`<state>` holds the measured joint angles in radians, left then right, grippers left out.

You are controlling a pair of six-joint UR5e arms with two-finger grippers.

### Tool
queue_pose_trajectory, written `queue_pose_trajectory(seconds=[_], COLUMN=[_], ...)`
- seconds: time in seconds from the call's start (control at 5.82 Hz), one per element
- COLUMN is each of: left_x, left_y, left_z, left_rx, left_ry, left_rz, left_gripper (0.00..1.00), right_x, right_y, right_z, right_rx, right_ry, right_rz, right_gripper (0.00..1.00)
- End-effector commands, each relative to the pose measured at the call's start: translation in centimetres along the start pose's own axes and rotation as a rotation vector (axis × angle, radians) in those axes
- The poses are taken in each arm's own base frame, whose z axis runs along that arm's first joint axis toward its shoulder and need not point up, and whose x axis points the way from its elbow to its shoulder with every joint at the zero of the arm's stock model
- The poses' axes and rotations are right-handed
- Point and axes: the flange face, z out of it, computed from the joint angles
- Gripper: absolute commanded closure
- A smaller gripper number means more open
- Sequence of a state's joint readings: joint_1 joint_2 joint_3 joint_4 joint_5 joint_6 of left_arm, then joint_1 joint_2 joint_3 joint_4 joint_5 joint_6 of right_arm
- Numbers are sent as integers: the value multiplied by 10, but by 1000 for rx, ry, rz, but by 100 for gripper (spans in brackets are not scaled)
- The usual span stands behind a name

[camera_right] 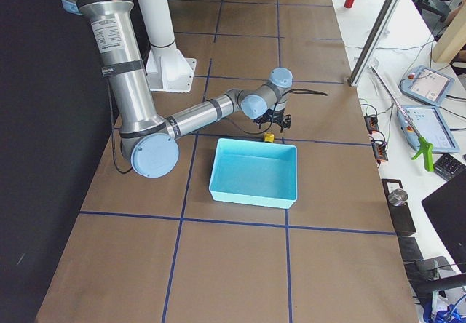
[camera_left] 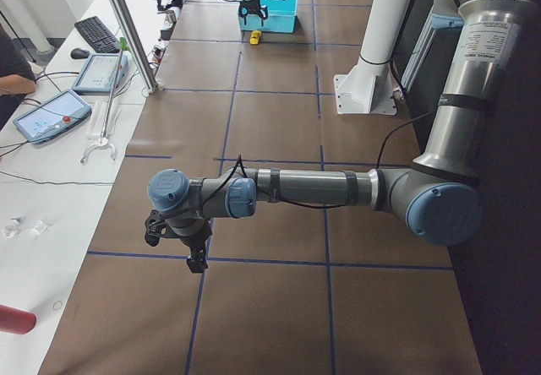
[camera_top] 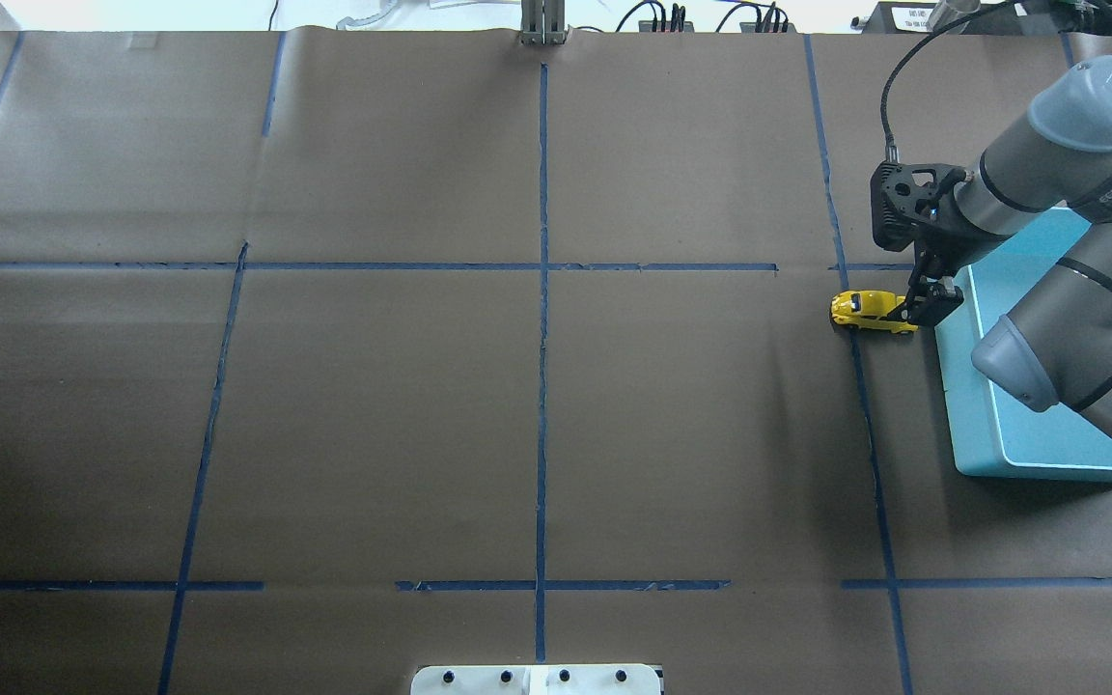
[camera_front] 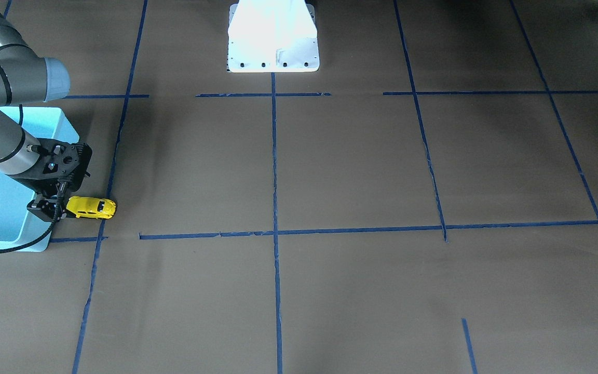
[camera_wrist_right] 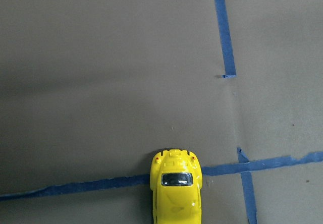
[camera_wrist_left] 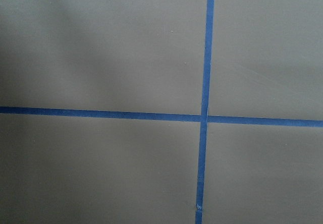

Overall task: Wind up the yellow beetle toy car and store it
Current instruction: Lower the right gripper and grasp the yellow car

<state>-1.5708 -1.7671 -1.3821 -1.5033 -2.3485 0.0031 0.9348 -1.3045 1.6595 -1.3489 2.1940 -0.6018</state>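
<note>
The yellow beetle toy car (camera_top: 870,312) sits on the desk (camera_top: 373,405), across a blue tape line (camera_top: 860,386) and just beside the light blue bin (camera_top: 971,425). The right hand (camera_top: 925,304) is at the car's bin-side end; it is open and does not pinch the car. Open desk lies on the car's other side. The left hand (camera_left: 196,252) hovers well apart; it is wide open.

yellow beetle toy car (camera_wrist_right: 175,191) | btm ctr | across blue tape line (camera_wrist_right: 75,187)
</note>
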Motion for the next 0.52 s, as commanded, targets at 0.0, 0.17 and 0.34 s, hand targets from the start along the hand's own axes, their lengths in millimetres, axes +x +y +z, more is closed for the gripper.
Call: queue_pose_trajectory(seconds=[0.0, 0.17, 0.34], left_x=[0, 0, 0], left_y=[0, 0, 0], left_z=[0, 0, 0], left_rx=[0, 0, 0], left_ry=[0, 0, 0], left_rz=[0, 0, 0], left_gripper=[0, 0, 0], right_x=[-7, -10, -11], right_y=[-5, -6, -6], right_z=[13, 21, 29], right_rx=[-24, -40, -51], right_ry=[8, 11, 4], right_rz=[-15, -22, -23], right_gripper=[0, 0, 0])
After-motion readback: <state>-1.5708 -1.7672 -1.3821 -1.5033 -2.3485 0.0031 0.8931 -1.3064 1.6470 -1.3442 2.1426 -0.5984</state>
